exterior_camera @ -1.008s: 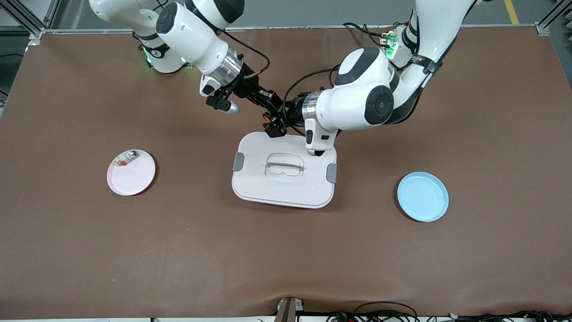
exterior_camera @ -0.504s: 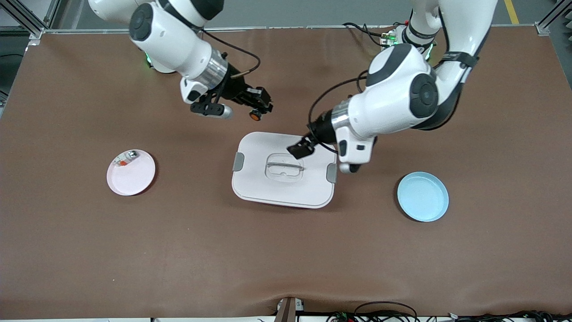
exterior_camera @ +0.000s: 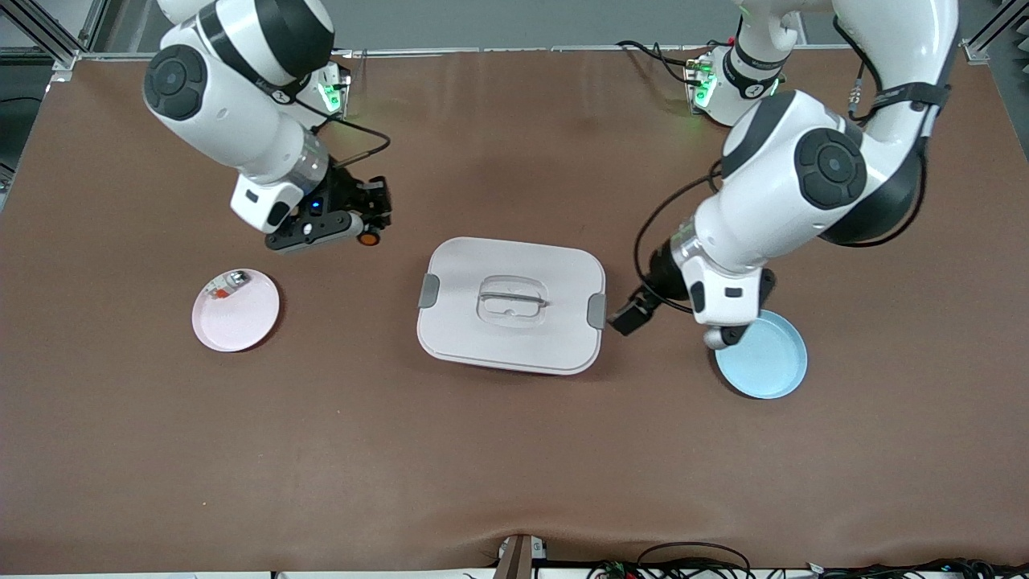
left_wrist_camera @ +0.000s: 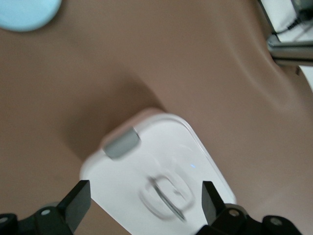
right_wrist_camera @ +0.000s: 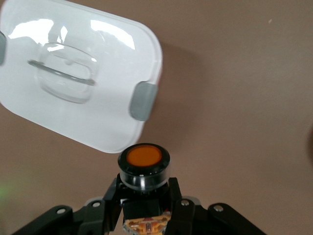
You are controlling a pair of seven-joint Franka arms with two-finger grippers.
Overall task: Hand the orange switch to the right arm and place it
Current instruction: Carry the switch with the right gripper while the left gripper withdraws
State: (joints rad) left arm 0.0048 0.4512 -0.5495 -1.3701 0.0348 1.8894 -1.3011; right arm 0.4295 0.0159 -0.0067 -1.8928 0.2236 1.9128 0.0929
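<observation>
The orange switch (exterior_camera: 370, 238) is a tiny black cylinder with a round orange end. My right gripper (exterior_camera: 371, 228) is shut on it and holds it over bare table between the pink plate (exterior_camera: 241, 322) and the white lidded box (exterior_camera: 482, 257). In the right wrist view the switch (right_wrist_camera: 144, 164) sits between the fingers of that gripper (right_wrist_camera: 144, 193), orange end facing out. My left gripper (exterior_camera: 629, 318) is open and empty over the table between the box and the blue plate (exterior_camera: 764, 362). In the left wrist view its gripper (left_wrist_camera: 145, 205) is spread wide over the box (left_wrist_camera: 146, 147).
The pink plate holds a silvery-white part with a red-orange strip (exterior_camera: 225, 285). The white box has grey clips (exterior_camera: 596, 310) at both ends and a clear handle (exterior_camera: 512, 301) on its lid. The blue plate holds nothing.
The left gripper swung away toward the blue plate. The right gripper carried the switch toward the right arm's end of the table, nearer the pink plate.
</observation>
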